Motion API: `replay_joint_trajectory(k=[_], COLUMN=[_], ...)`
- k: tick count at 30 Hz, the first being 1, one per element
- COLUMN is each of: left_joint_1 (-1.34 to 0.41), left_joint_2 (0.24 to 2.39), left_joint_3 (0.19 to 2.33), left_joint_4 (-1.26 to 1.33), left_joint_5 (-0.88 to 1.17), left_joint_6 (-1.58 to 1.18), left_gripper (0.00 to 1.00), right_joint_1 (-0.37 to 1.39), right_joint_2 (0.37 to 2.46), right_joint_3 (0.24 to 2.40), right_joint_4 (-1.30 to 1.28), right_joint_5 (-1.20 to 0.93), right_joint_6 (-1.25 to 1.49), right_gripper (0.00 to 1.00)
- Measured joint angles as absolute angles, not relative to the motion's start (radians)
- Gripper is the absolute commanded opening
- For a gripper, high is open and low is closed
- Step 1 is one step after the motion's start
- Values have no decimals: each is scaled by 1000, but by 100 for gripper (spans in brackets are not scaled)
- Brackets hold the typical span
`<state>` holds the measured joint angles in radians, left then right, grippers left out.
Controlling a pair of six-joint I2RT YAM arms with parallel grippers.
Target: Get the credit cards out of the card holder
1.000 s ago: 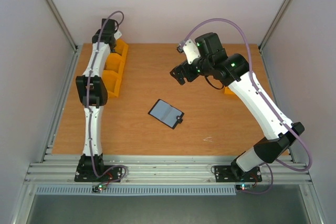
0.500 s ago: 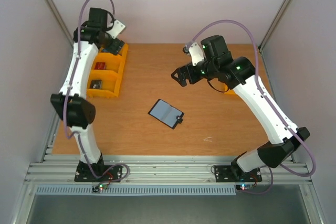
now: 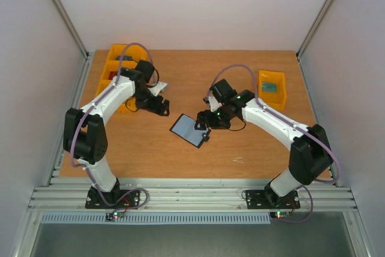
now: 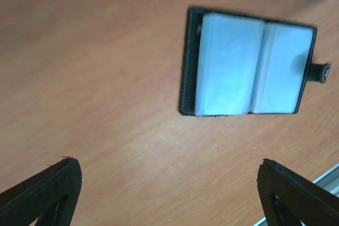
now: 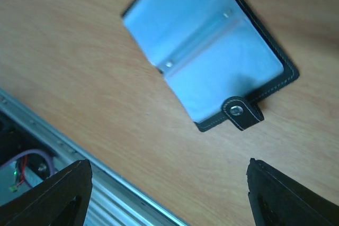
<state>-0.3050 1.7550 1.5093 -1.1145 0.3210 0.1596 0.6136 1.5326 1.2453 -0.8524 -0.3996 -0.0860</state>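
The card holder (image 3: 187,129) lies open and flat on the wooden table, blue-grey panels up, its snap tab (image 5: 241,113) at one edge. It also shows in the left wrist view (image 4: 249,70) and the right wrist view (image 5: 204,51). I cannot make out separate credit cards in its pale blue-white sleeves. My left gripper (image 3: 161,108) is open and empty, low over the table just left of the holder. My right gripper (image 3: 202,123) is open and empty, hovering at the holder's far right edge. Neither gripper touches the holder.
Yellow bins (image 3: 120,58) stand at the back left, with a red item in one. Another yellow bin (image 3: 272,91) stands at the back right, with a greenish item inside. The metal rail of the table's front edge (image 5: 79,146) shows in the right wrist view.
Both arms have moved towards the holder, the right one swinging down and the left mostly level. The left came from over the yellow bins. The holder has not moved.
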Motion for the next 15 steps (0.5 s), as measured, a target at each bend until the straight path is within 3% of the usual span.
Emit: replay_joint_trajectory(k=[15], left_joint_1=[-387], left_joint_2=[1931], left_joint_3=[1341], left_joint_4=[-916], left_joint_5=[423], left_joint_6=[30], left_gripper=[98], right_joint_1=[587], right_joint_2=[1871], right_joint_3=[1173], right_joint_4=[-613], right_joint_5=[-480], right_joint_6=[78], right_gripper=[69])
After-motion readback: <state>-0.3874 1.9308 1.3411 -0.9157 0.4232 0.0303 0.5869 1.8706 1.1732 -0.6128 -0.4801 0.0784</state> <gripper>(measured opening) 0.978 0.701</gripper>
